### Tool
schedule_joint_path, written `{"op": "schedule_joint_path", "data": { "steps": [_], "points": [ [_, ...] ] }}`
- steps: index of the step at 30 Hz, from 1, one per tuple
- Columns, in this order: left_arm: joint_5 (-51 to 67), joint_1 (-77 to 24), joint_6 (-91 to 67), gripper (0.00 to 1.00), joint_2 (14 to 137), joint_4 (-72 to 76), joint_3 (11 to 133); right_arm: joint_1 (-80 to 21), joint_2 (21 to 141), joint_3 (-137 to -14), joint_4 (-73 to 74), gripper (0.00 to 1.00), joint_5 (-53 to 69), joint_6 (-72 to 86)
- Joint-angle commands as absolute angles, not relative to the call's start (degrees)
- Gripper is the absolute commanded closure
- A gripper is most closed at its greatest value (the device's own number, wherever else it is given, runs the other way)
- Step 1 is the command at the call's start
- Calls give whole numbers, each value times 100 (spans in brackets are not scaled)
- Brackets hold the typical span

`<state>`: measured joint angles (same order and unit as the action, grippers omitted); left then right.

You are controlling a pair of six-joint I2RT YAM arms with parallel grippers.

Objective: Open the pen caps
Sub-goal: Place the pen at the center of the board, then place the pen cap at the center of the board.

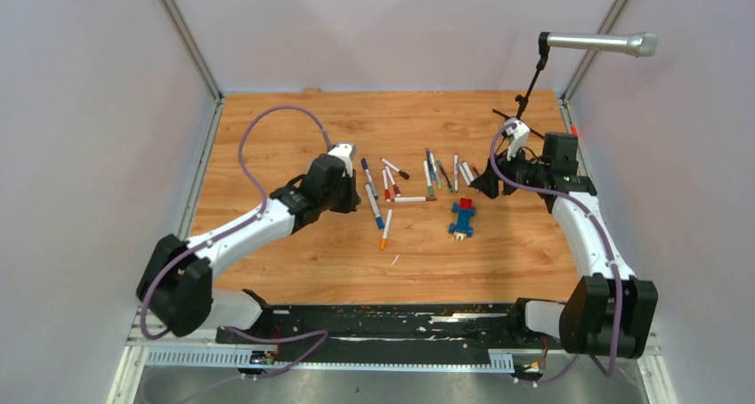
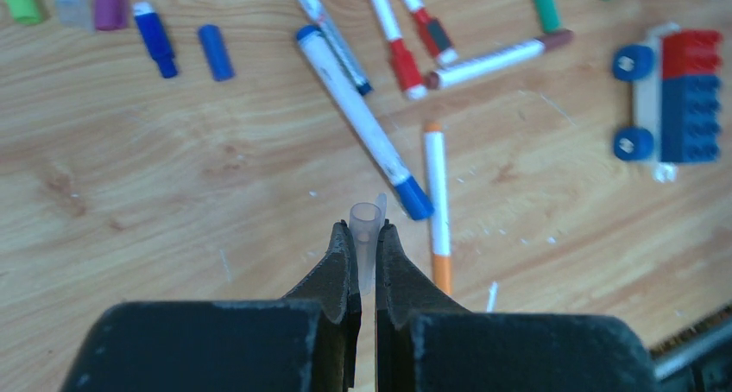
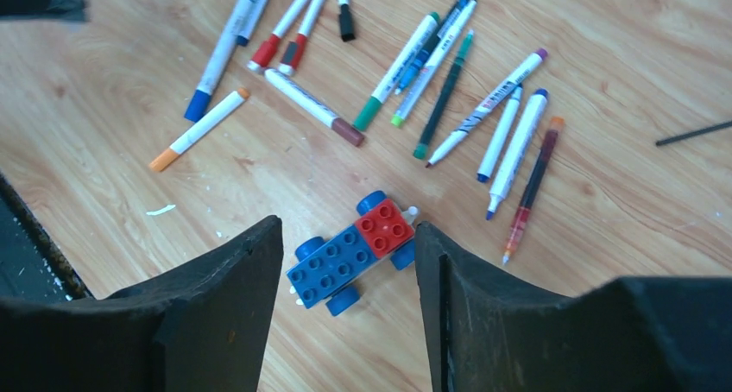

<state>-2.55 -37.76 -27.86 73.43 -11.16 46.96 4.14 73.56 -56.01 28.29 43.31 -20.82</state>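
Left gripper: black fingers clamped on a clear cap, held upright by its lower end above bare wood, just beside a blue-capped pen.
Right gripper: jaws apart, nothing between them, hovering over the block car.
Table: flat, smooth wood grain; round things will probably roll on it.
Block car: hard studded plastic, blue and red, on wheels.
Pens: slim white barrels scattered mid-table, many with coloured caps on.
Loose caps: short glossy cylinders lying apart from the pens.
Step, as judged: lower the clear cap close to the wood near the loose ones before parting the fingers. It is a thin, slick tube, so squeeze gently.
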Motion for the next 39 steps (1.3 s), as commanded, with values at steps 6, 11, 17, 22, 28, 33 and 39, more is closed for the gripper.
{"op": "schedule_joint_path", "data": {
  "steps": [6,11,17,22,28,33,39],
  "points": [
    [-1386,-2920,-2660,100,8936,-2514,5991,562,7062,-5281,2269,41,5176,-2068],
    [-1417,-2199,-2492,100,9145,-2510,5875,562,7091,-5293,2329,41,5233,-2106],
    [-573,-2021,-2270,100,9336,-2096,5822,578,7159,-5262,2320,41,5227,-2142],
    [608,-2057,-2567,100,9541,-1690,5997,601,7197,-5245,2319,41,5191,-2153],
    [279,-2415,-2557,100,9915,-2010,6618,650,7252,-5234,2311,41,5185,-2158],
    [11,-2602,-2634,100,10238,-2275,7084,655,7324,-5228,2307,41,5194,-2154],
    [-123,-2732,-2610,99,10793,-2560,7721,659,7382,-5229,2318,41,5203,-2158]
  ]
}}
